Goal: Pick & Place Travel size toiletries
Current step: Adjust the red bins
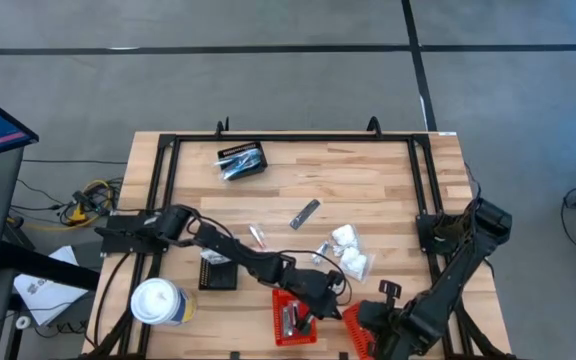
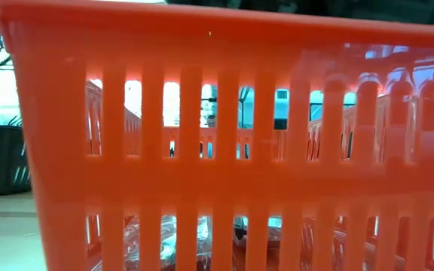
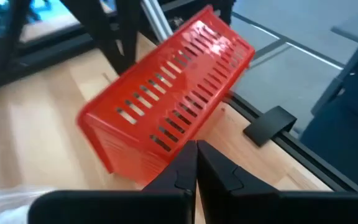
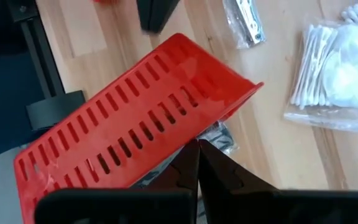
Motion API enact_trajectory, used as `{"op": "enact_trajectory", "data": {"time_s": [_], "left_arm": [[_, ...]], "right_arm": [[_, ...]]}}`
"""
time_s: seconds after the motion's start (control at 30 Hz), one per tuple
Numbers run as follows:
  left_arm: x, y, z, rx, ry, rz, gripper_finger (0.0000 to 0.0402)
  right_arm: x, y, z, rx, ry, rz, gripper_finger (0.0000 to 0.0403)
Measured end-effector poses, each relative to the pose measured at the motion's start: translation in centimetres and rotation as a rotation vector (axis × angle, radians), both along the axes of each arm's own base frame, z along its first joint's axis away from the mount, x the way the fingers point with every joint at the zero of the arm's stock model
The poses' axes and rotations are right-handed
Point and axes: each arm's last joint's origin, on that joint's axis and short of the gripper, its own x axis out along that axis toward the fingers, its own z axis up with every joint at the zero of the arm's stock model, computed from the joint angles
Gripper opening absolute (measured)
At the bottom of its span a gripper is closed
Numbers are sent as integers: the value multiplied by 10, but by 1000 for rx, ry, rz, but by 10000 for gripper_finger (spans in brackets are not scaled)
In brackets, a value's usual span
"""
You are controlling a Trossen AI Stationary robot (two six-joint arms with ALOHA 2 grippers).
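A red slotted basket (image 1: 354,326) stands tipped on edge near the table's front, between my two grippers; it fills the low view (image 2: 217,150). My right gripper (image 4: 197,155) is shut at its lower long edge, my left gripper (image 3: 196,155) shut close by its near side. A second red basket (image 1: 290,320) lies flat beside it with items inside. Toiletries lie loose on the table: white clear-wrapped packets (image 1: 348,252), a silvery sachet (image 1: 305,213), a thin pinkish tube (image 1: 258,236). A clear-wrapped item (image 4: 219,134) shows under the tipped basket. My left gripper's shut fingertips stand in front of the tipped basket's lower near edge (image 3: 166,163); whether they touch it I cannot tell. My right gripper comes from above, slanting down, its shut fingertips against the basket's lower long edge (image 4: 176,146). No wall shows between the fingers. The basket leans tilted, slotted wall up.
A large white lidded cup (image 1: 158,302) stands at the front left. One black basket (image 1: 218,272) sits by the left arm, another with silvery items (image 1: 241,160) at the far side. A black frame rail (image 1: 423,180) borders the table; a black clamp (image 1: 388,290) lies near the tipped basket.
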Motion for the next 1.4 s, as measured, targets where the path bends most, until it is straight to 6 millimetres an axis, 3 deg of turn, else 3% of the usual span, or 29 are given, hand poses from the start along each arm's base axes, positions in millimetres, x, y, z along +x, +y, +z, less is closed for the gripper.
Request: {"op": "enact_trajectory", "data": {"time_s": [0.17,1.4], "left_arm": [[7,-6,-9,-3,47,-32,1],[4,-9,7,43,-3,-34,1]], "right_arm": [[0,0,0,6,7,4,0],[9,-12,8,10,13,11,0]]}}
